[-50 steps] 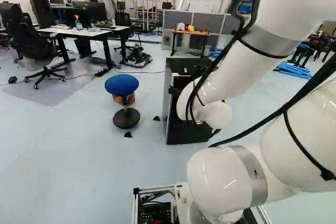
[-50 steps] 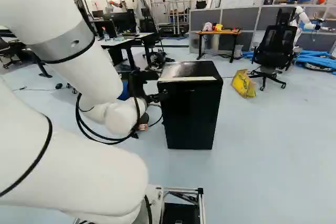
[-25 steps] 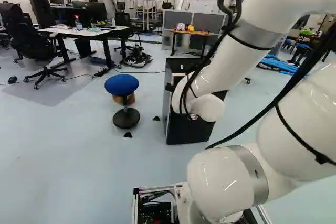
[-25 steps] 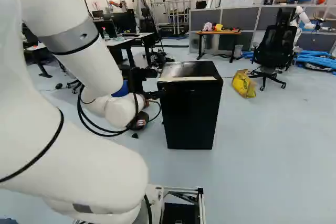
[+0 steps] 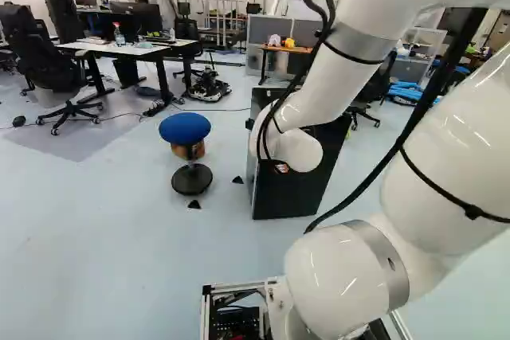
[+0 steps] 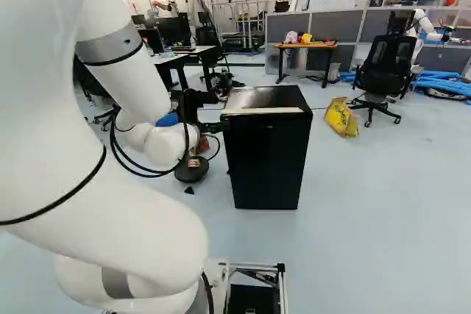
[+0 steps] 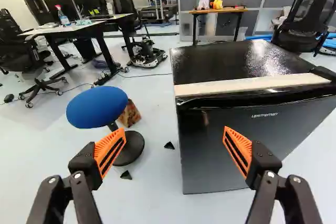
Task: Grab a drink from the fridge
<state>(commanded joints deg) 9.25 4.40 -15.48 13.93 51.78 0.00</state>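
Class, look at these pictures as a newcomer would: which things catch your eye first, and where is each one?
The eye goes first to the big white arm, filling the left side of the right base view. Next comes the black fridge standing on the floor just beyond it. In the wrist view, the blue stool glows beside the fridge, near the gripper's bright orange pads.

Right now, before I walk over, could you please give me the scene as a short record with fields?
Fridge: black mini fridge, upright on the floor
Door: the door looks closed
Gripper: the gripper is open, fingers wide apart, holding nothing
Drink: none visible
Beside fridge: blue-topped stool, standing apart from it
Right of fridge, right base view: yellow bag on the floor, black office chair behind it
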